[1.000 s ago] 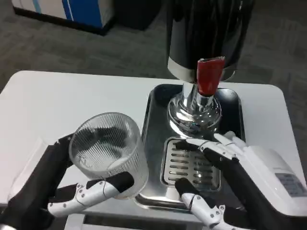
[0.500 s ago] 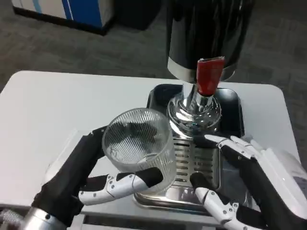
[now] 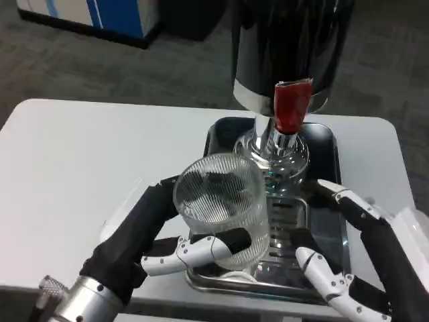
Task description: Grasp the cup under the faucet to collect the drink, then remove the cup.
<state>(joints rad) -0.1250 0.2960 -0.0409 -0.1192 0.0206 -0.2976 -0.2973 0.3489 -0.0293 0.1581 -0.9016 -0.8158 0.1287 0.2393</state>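
head view: the left hand [image 3: 175,249] holds a clear ribbed glass cup [image 3: 224,203], black thumb side on the cup's left wall, a white-and-black finger wrapped across its front near the base. cup is upright, mouth up, over the left part of the slotted metal drip grate [image 3: 287,228], just in front of and a bit left of the chrome faucet base [image 3: 271,153]. can't tell if the cup's base touches the grate. something dark shows through the glass; can't say what.

the red faucet lever [image 3: 292,106] hangs off the front of the big black drink dispenser [image 3: 288,47], above and to the right of the cup's rim. grate sits in a dark rectangular metal tray [image 3: 324,137], which rests on the white tabletop [image 3: 87,154] w/ the dispenser at its back end.

right hand [image 3: 362,251] is at the tray's right-front corner, fingers spread apart, holding nothing; one black-tipped finger lies near the grate's right edge, another points along the tray's right side. not touching the cup.

beyond the tabletop: grey carpet floor [image 3: 114,67], a blue-and-white cabinet [image 3: 100,17] top left.
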